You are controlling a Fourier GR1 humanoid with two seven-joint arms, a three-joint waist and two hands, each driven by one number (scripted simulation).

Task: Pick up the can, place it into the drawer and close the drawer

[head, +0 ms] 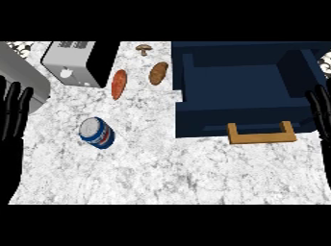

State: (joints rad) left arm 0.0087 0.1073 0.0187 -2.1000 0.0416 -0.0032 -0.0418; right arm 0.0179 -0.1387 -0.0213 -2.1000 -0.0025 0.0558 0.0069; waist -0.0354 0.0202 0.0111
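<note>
A blue, white and red can (97, 133) stands upright on the marble counter, left of centre. The dark blue drawer (243, 98) is pulled open at the upper right, its inside bare, with a wooden handle (261, 133) on its front. My left hand (1, 120) rests open at the left edge, fingers up, well left of the can. At the right edge my right hand (330, 115) stays open too, fingers up, just right of the drawer front. Neither hand touches anything.
A white toaster-like appliance (72, 62) stands at the back left. Behind the can lie an orange carrot (118, 84), a brown potato (158, 73) and a small mushroom (143, 48). A grey sink edge (12, 67) is at the far left.
</note>
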